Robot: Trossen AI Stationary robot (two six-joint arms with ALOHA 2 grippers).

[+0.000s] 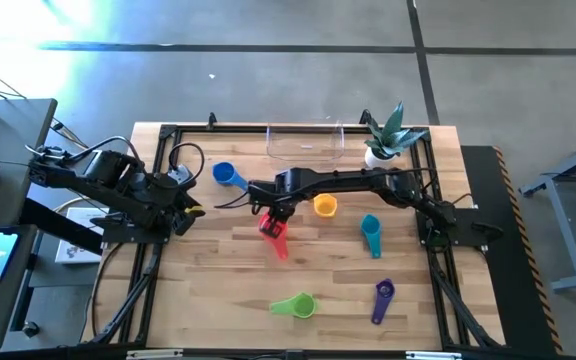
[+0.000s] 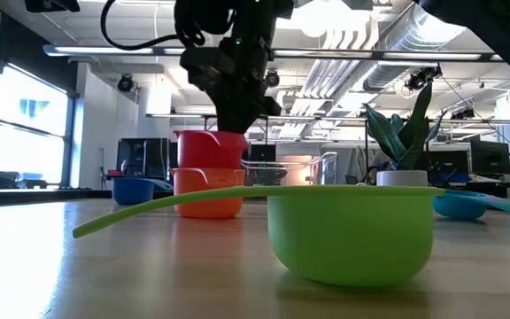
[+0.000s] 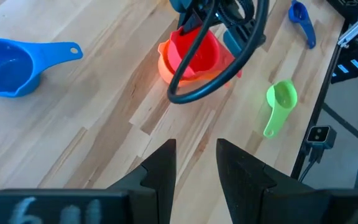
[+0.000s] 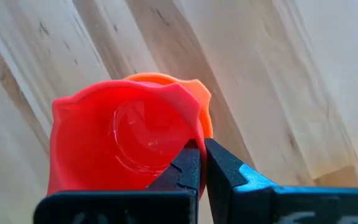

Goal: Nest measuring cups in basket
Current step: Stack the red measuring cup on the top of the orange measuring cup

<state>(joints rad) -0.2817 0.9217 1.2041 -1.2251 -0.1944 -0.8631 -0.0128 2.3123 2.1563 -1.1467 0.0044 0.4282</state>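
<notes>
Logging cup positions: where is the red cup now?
High view: the red cup sits mid-table, held by the right claw over the orange cup, between the blue cup and yellow cup.

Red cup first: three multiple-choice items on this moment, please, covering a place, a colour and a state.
1. Where is the red cup?
A. In the basket
B. Sitting in the orange cup
C. Beside the purple cup

2. What colour is the cup nearest the low camera?
A. Teal
B. Blue
C. Green

3. What is the right hand doing?
A. Pinching the red cup's rim
B. Hanging open, away from any cup
C. Gripping the plant

Key:
1. B. The red cup sits inside the orange cup, whose rim shows behind it.
2. C. The green cup fills the foreground.
3. A. The right hand has its fingers closed on the red rim.
</notes>
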